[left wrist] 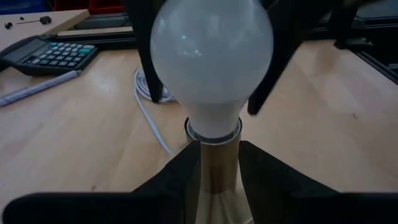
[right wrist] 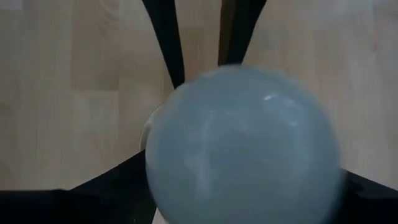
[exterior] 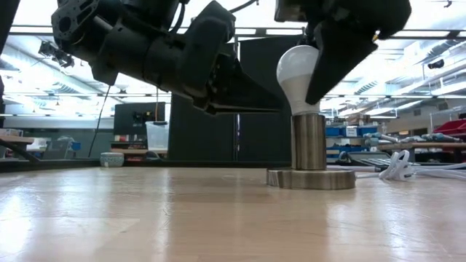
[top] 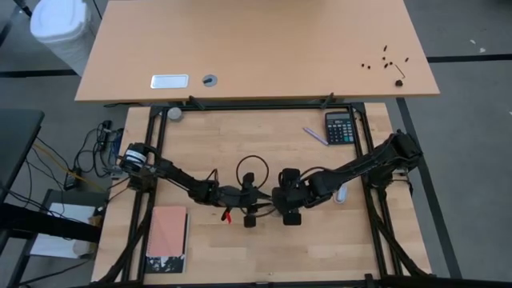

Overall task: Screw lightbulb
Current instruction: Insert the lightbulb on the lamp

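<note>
The white lightbulb point(exterior: 297, 73) stands with its narrow neck point(left wrist: 214, 124) in the top of a metal socket tube point(exterior: 309, 142). The tube's round base point(exterior: 311, 179) rests flat on the wooden table. My right gripper point(right wrist: 245, 171) comes down from above and is shut on the bulb's globe point(left wrist: 211, 56). Reaching in from the table's left, my left gripper point(left wrist: 219, 158) is part open just short of the socket tube below the bulb. In the high view both grippers meet near the table's middle point(top: 268, 198), and the bulb is hidden under them. My left gripper holds nothing between its two fingers point(left wrist: 177, 183), whose tips are near the height of the tube's rim. The fingers come nearly level from the table's left and end just short of the upright tube. The socket's base stays on the table. My right gripper holds the bulb's round globe point(right wrist: 242, 143) between its two fingers point(left wrist: 280, 59), one on each side. The fingers slant down from above. The bulb stands upright with its neck in the socket's top.
A white cord point(exterior: 404, 169) lies coiled on the table to the socket's right. A calculator point(top: 340, 128) and a pen point(top: 314, 136) lie toward the far right. A pink notebook point(top: 168, 232) sits at the near left. Bare wood stretches in front of the socket.
</note>
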`<state>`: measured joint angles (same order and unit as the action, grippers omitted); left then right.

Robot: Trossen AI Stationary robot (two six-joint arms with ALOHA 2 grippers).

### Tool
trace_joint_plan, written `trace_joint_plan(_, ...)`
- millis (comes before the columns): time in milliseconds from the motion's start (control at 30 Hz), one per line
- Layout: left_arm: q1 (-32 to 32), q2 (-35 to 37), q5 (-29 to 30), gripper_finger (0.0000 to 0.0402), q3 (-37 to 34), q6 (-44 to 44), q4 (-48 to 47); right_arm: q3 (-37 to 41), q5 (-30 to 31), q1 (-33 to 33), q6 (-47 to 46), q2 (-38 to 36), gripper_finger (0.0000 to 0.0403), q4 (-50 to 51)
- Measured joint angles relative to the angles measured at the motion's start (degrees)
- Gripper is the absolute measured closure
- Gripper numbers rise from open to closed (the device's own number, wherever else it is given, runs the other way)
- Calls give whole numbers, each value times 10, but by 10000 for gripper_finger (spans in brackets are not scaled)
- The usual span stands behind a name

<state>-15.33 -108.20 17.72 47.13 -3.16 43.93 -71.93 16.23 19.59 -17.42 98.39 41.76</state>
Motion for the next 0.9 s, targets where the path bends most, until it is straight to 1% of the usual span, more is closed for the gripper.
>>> trace_joint_plan(133, 1, 0, 0, 289, 0, 12, -1, 22, 1, 2, -9, -1, 104, -30)
trace_joint_plan(267, 1, 0, -9, 289, 0, 12, 1, 35, 3, 3, -11, -12, 104, -38)
trace_joint_plan(500, 3, 18, -19, 289, 6, 13, -9, 68, 14, 15, -31, -57, 104, -40)
trace_joint_plan(700, 12, 18, -26, 289, 36, 17, -66, 93, 27, 29, -56, -72, 104, -43)
trace_joint_plan(900, 18, 18, -27, 289, 53, 31, -95, 113, 32, 43, -66, -72, 104, -89)
